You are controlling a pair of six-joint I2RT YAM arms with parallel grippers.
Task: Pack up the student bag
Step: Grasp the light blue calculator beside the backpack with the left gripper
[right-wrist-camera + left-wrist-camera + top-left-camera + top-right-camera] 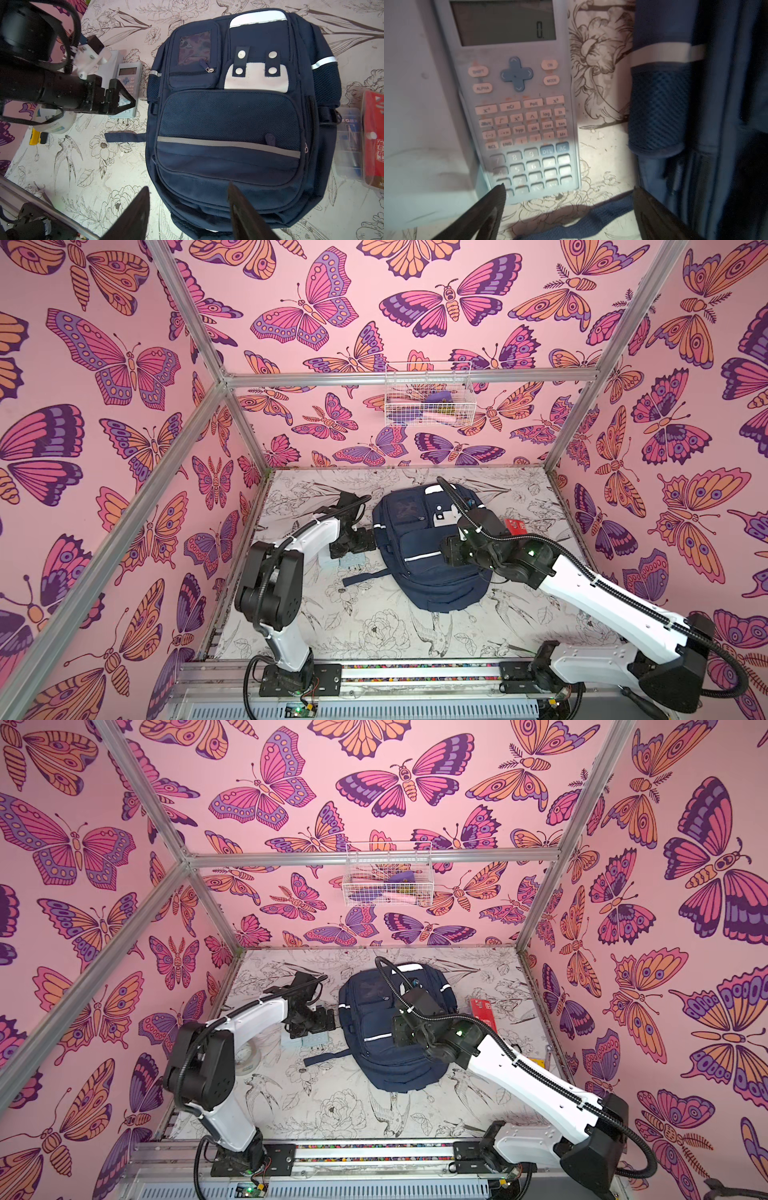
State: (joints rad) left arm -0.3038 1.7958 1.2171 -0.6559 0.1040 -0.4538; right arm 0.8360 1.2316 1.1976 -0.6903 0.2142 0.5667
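Navy fabric bag (228,124) lies flat on the table (83,166), front up, pockets apparently zipped. A pale blue calculator (517,116) lies just beside the bag's mesh side pocket (658,108), apart from it, long axis parallel to the bag's length. Left gripper (569,187) stands wide open and empty — one fingertip (500,191) overlaps the calculator's keypad corner, the other sits by the bag's edge. Judgement: the jaws span most of the calculator's width but are centred on bare table; they need shifting away from the bag. Right gripper (188,185) hovers over the bag's bottom end, partly open, holding nothing — the left arm is nearer the calculator.
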